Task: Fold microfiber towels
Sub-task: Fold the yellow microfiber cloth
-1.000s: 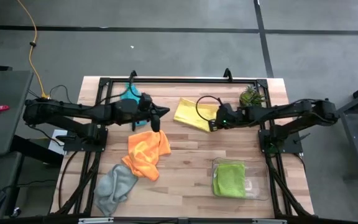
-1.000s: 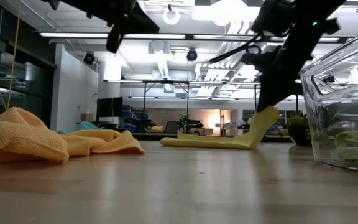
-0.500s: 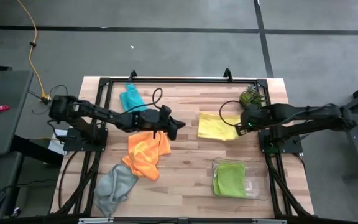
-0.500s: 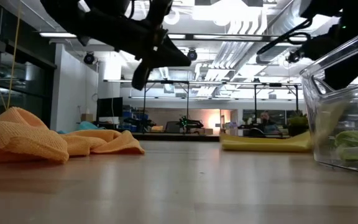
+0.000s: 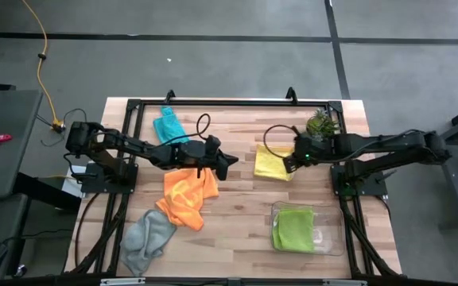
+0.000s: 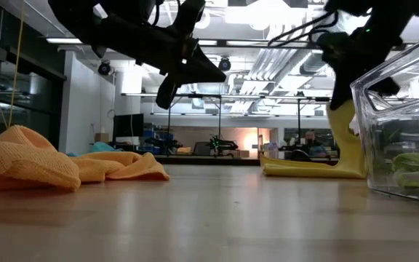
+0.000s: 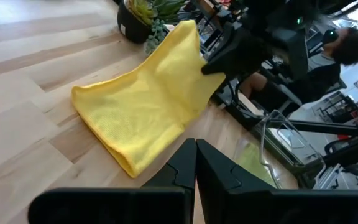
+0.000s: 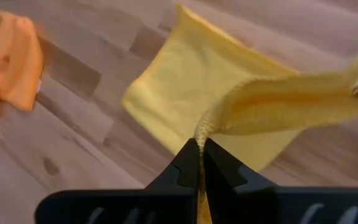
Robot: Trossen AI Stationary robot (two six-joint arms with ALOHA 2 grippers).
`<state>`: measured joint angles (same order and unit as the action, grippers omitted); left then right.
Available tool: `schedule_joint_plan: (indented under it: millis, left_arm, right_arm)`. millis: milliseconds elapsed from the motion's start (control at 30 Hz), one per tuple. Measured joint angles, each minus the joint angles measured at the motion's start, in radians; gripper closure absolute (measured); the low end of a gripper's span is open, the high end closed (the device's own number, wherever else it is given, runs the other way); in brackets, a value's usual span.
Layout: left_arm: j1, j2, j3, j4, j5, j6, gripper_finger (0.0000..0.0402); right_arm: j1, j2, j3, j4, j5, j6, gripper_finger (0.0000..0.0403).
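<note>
Right gripper (image 5: pixel 292 160) jaws clamped on yellow towel (image 5: pixel 272 161), mid-fold. Left gripper (image 5: pixel 230 162) jaws together, empty. Lime towel (image 5: pixel 293 229) folded; 3 unfolded.

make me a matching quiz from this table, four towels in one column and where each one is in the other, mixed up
Towels:
1. yellow towel
2. lime green towel
3. grey towel
4. teal towel

Places:
A. at the table's far edge, by the frame
B. one edge pinched and lifted by the right gripper
C. inside the clear tray
D. crumpled at the near left corner

Pairs: 1-B, 2-C, 3-D, 4-A
</note>
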<state>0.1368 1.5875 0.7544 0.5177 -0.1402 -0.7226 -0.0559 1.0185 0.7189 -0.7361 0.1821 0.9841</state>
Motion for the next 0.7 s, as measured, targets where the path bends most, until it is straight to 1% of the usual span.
schedule_joint_plan:
  millis: [200,300,467,700]
  left_arm:
    - [0.0,0.0,0.0,-0.005,0.0,0.0,0.0401]
    - [0.0,0.0,0.0,-0.005,-0.001,0.0,0.0401]
    - [0.0,0.0,0.0,-0.005,0.0,0.001,0.0402]
    - [0.0,0.0,0.0,-0.008,0.0,0.004,0.0401]
  right_arm:
    - [0.0,0.133,0.0,0.028,-0.065,-0.024,0.0403]
    - [0.001,0.183,0.0,0.124,-0.089,-0.024,0.0403]
    - [0.006,0.23,0.0,0.28,-0.09,-0.007,0.0403]
    - [0.006,0.263,0.0,0.286,-0.106,0.025,0.0403]
